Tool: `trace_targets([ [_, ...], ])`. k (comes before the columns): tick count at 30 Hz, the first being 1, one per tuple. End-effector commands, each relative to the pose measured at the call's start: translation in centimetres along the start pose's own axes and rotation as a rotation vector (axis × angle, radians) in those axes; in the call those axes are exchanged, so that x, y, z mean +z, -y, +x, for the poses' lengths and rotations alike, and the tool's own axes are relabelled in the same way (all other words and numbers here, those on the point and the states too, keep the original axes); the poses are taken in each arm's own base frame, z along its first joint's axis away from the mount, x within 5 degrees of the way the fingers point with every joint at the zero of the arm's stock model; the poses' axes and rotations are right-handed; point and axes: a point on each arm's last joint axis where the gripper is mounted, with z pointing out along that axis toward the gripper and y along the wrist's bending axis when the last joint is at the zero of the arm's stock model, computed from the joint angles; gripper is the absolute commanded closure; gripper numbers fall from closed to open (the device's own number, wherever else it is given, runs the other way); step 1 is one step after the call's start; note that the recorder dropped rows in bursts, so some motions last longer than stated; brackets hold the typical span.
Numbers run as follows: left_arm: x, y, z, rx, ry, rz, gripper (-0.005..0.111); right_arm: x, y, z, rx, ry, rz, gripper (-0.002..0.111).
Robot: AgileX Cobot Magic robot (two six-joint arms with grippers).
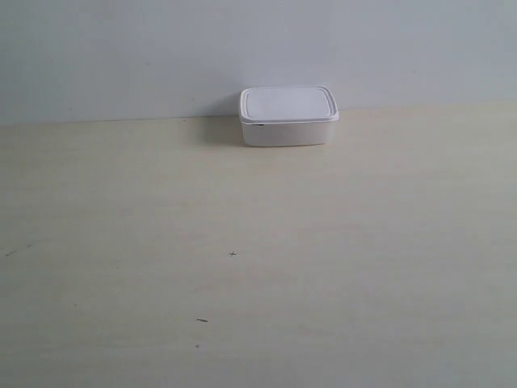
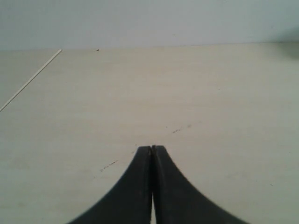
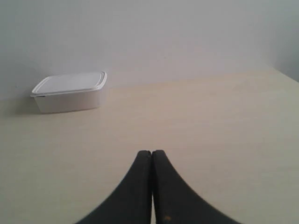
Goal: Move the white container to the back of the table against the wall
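The left gripper [image 2: 152, 148] and right gripper [image 3: 152, 152] have their tips pressed together, holding nothing. The container [image 1: 288, 116] stands upper centre of the exterior frame, on the table [image 1: 323, 267] against the wall [image 1: 121, 48] (task seems done). It looks light, stiff and smooth; best taken across its side walls, under the lid [image 1: 287, 103].

White container [image 1: 288, 117]: on the counter [image 1: 258, 242], at its rear edge, directly before the wall [image 1: 161, 48]. Right end effector [image 3: 152, 153] and left end effector [image 2: 152, 148]: over the counter, well forward of the wall, apart from the container.
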Motion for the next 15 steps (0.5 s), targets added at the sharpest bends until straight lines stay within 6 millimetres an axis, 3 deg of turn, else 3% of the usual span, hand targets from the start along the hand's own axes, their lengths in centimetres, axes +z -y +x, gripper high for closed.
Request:
trace_targets([
  [1, -0.01, 0.0, 0.04, -0.001, 0.003, -0.001, 0.107, -0.01, 0.0, 0.39, 0.002, -0.028, 0.001, 0.108],
  [15, -0.01, 0.0, 0.04, -0.001, 0.003, -0.001, 0.107, -0.01, 0.0, 0.39, -0.006, -0.028, 0.001, 0.108],
])
